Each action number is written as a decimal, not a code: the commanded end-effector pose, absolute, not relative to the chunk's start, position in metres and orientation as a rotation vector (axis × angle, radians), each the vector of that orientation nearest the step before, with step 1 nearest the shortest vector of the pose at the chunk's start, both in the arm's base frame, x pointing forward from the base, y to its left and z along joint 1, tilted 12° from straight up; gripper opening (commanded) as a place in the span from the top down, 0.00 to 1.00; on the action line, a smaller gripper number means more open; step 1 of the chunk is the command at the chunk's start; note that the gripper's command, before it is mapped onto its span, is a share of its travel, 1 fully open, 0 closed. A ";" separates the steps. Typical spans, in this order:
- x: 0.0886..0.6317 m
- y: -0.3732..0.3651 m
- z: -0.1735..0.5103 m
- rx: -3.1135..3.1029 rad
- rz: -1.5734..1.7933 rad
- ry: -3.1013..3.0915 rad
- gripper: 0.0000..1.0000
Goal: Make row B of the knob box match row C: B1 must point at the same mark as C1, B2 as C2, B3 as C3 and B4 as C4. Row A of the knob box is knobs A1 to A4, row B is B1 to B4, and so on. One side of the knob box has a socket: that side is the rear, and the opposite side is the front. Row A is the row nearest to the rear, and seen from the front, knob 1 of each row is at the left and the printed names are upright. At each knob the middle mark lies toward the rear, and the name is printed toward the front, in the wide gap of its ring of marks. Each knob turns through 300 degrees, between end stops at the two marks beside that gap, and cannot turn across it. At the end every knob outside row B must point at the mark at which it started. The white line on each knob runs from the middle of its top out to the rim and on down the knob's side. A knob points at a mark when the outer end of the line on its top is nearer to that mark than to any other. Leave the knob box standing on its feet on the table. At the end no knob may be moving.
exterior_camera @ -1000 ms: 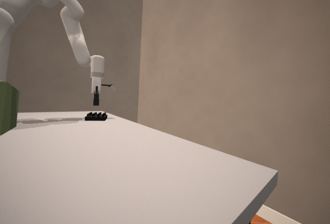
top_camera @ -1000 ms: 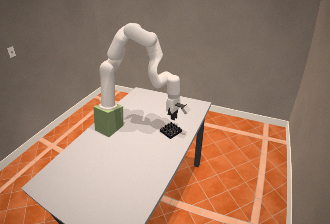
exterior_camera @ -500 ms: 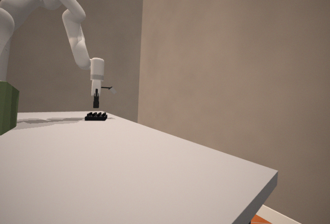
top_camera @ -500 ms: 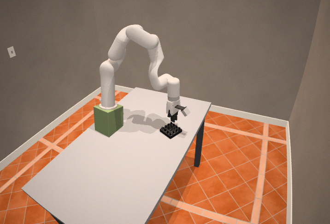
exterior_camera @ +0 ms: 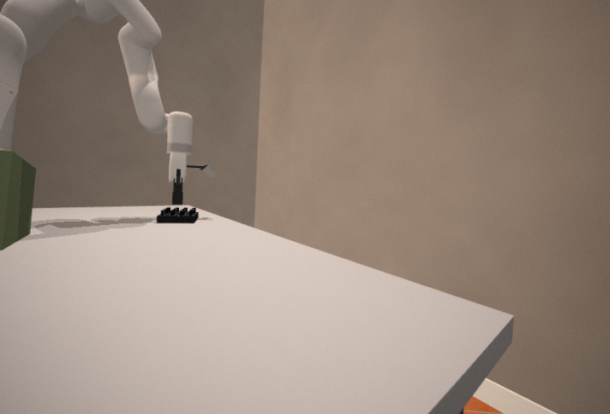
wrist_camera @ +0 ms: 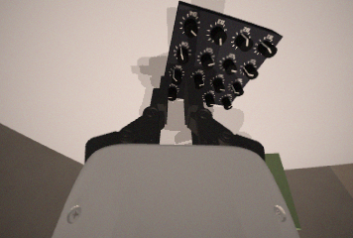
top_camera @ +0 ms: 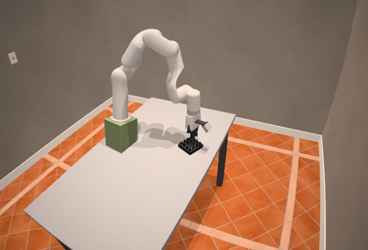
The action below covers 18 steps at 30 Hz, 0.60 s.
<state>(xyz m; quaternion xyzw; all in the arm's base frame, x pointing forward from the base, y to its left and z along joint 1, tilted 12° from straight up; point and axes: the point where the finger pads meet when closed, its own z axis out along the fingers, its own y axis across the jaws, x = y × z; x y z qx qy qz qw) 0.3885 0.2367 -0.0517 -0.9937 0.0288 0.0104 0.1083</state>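
The black knob box (top_camera: 191,146) stands on its feet on the white table, near the far right edge. It also shows in the exterior view (exterior_camera: 177,215) and in the wrist view (wrist_camera: 218,57), with several black knobs, each marked by a white line. My gripper (top_camera: 191,136) (exterior_camera: 176,199) points straight down and hangs just above the box's far side. Its fingers stand a narrow gap apart with nothing between them. The two dark fingers hide part of the knobs nearest to them in the wrist view. The printed names are too small to read.
The arm's green pedestal (top_camera: 121,134) stands on the table to the left of the box. The table's right edge (top_camera: 221,142) runs close beside the box. A small dark camera bracket (top_camera: 202,122) sticks out from the wrist.
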 end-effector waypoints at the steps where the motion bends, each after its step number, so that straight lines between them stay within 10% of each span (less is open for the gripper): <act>1: 0.390 0.238 -0.054 -2.922 0.025 0.085 0.81; 18: 0.390 0.238 -0.058 -2.922 0.025 0.085 0.81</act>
